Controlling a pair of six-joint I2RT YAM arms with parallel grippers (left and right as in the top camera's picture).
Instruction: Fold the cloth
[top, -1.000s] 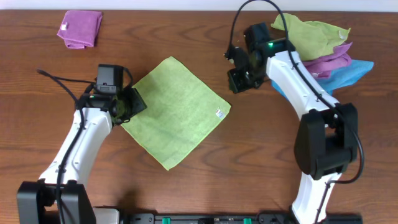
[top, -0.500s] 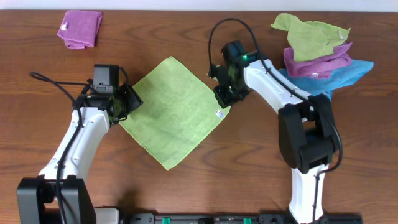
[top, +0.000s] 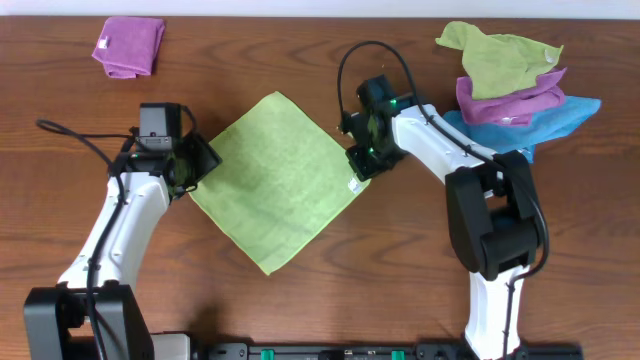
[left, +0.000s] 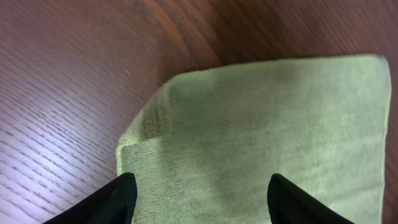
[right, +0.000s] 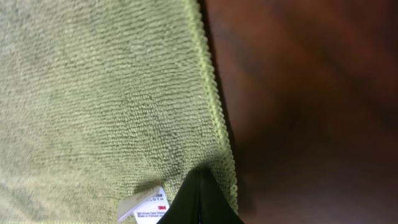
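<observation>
The lime-green cloth (top: 278, 180) lies flat on the wooden table as a diamond, with its white tag (top: 352, 184) at the right corner. My left gripper (top: 196, 165) is open at the cloth's left corner. In the left wrist view its fingers (left: 202, 199) straddle the slightly rumpled corner (left: 249, 124). My right gripper (top: 360, 163) is at the right corner. In the right wrist view its fingers (right: 200, 198) are shut together and rest on the cloth beside the tag (right: 146, 206).
A folded purple cloth (top: 130, 45) lies at the back left. At the back right is a pile of a duller olive-green cloth (top: 495, 55), a purple cloth (top: 510, 100) and a blue cloth (top: 565, 115). Cables trail from both arms.
My right gripper has moved down to the cloth's right corner, already shut. My left gripper has shifted slightly left and the left corner has rumpled.
</observation>
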